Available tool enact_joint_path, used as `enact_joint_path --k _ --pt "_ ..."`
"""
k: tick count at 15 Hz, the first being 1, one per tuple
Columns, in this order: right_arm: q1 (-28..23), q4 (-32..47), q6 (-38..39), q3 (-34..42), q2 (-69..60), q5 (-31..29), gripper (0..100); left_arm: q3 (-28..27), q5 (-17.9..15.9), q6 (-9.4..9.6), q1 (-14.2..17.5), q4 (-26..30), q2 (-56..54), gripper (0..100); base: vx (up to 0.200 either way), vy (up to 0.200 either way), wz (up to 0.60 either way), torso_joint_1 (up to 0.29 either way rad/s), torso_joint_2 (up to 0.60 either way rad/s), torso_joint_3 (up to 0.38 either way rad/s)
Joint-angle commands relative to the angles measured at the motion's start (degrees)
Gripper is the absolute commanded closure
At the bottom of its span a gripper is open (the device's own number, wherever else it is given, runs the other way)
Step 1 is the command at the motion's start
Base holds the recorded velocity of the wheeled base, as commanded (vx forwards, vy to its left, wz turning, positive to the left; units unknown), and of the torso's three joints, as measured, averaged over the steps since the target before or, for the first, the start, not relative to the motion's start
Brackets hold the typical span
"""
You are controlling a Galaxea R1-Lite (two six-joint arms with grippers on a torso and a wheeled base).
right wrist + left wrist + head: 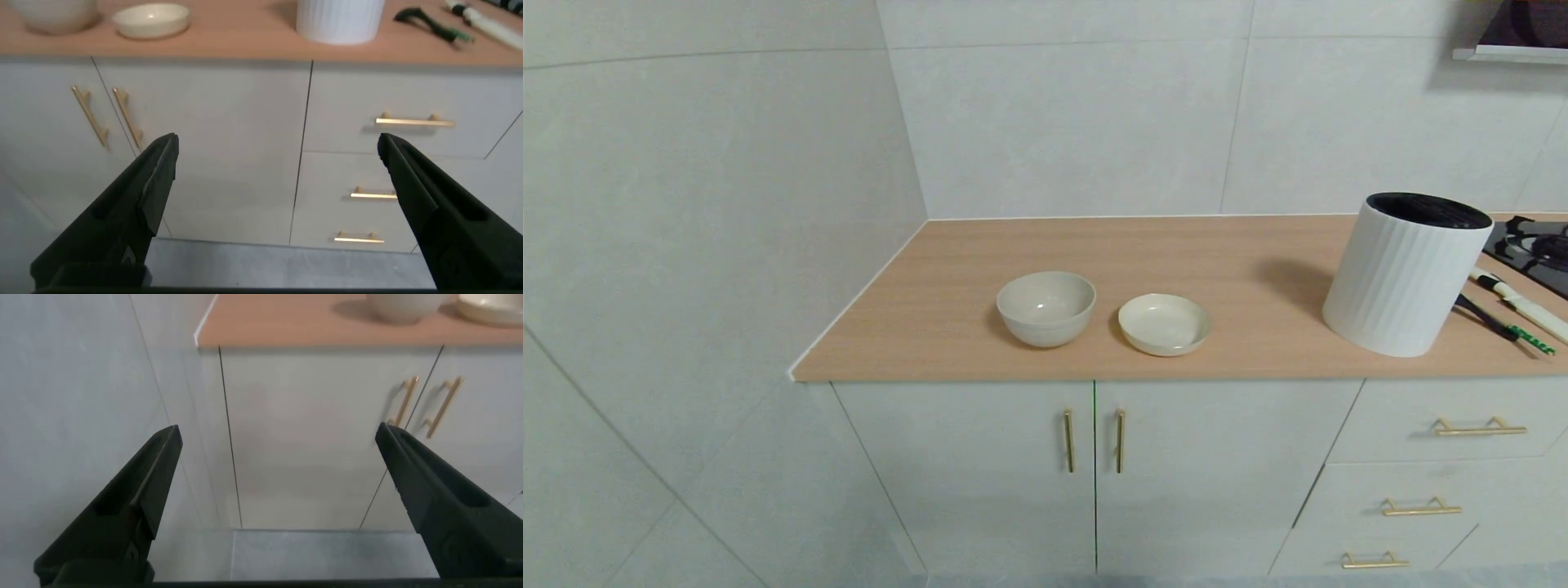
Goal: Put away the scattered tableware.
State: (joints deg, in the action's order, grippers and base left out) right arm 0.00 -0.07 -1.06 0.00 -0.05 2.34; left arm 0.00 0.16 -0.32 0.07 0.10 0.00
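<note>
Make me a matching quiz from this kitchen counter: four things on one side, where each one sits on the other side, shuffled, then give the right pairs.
Things:
1. deep bowl
2. shallow dish
3. ribbed canister
4. utensils

Places:
A. lying flat between the ribbed canister and the stove
B. standing upright, to the right of both dishes
C. closest to the left end of the counter
D. between the deep bowl and the ribbed canister

Pairs: 1-C, 2-D, 3-B, 4-A.
</note>
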Motion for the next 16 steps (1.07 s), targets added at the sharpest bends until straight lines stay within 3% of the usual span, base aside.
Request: enact_joint_path --k 1,16 --pt "0.00 -0.01 0.01 0.00 0.05 0.03 0 0.00 0.02 -0.03 0.01 -0.01 0.00 0 0.000 0.000 0.00 -0.232 0.53 0.290" --pt "0.00 -0.01 -0.08 0.00 0.05 0.03 0 0.00 0.02 -0.03 0.01 -0.01 0.00 0 0.000 0.000 0.00 -0.191 0.48 0.291"
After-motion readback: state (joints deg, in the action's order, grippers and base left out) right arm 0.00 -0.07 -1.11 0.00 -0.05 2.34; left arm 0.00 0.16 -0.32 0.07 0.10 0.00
